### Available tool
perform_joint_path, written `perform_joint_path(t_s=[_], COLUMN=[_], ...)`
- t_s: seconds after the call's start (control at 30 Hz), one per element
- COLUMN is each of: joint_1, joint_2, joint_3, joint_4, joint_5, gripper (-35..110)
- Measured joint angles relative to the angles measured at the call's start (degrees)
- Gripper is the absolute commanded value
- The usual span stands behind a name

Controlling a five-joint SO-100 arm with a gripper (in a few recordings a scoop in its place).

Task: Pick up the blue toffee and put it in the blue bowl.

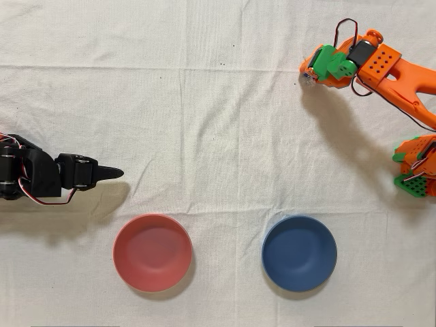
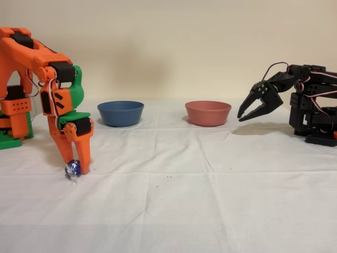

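In the fixed view my orange gripper (image 2: 74, 164) points straight down at the cloth on the left. The blue toffee (image 2: 72, 168), a tiny shiny dark-blue candy, sits between its fingertips, and the fingers are closed against both of its sides while it still touches the cloth. From overhead the gripper (image 1: 308, 73) is at the upper right and its body hides most of the toffee. The blue bowl (image 1: 299, 253) lies well away from the gripper, near the bottom edge right of centre. In the fixed view the bowl (image 2: 120, 113) stands behind and to the right of the gripper, with nothing in it.
A pink bowl (image 1: 152, 252) of the same size sits left of the blue one overhead; in the fixed view it (image 2: 208, 112) is to the right. The idle black arm (image 1: 41, 176) reaches in from the left edge overhead. A wrinkled white cloth covers the table.
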Motion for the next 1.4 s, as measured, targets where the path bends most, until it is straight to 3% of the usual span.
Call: perform_joint_path(t_s=[0.5,0.77,1.0,1.4], joint_1=[1.14,0.88,-5.01,-23.29], joint_2=[0.00,0.00,1.76,17.75], joint_3=[0.00,-9.84,-20.74,-16.52], joint_4=[0.18,10.55,17.58,17.49], joint_5=[-2.55,0.44,2.37,4.39], gripper=[13,14,14,13])
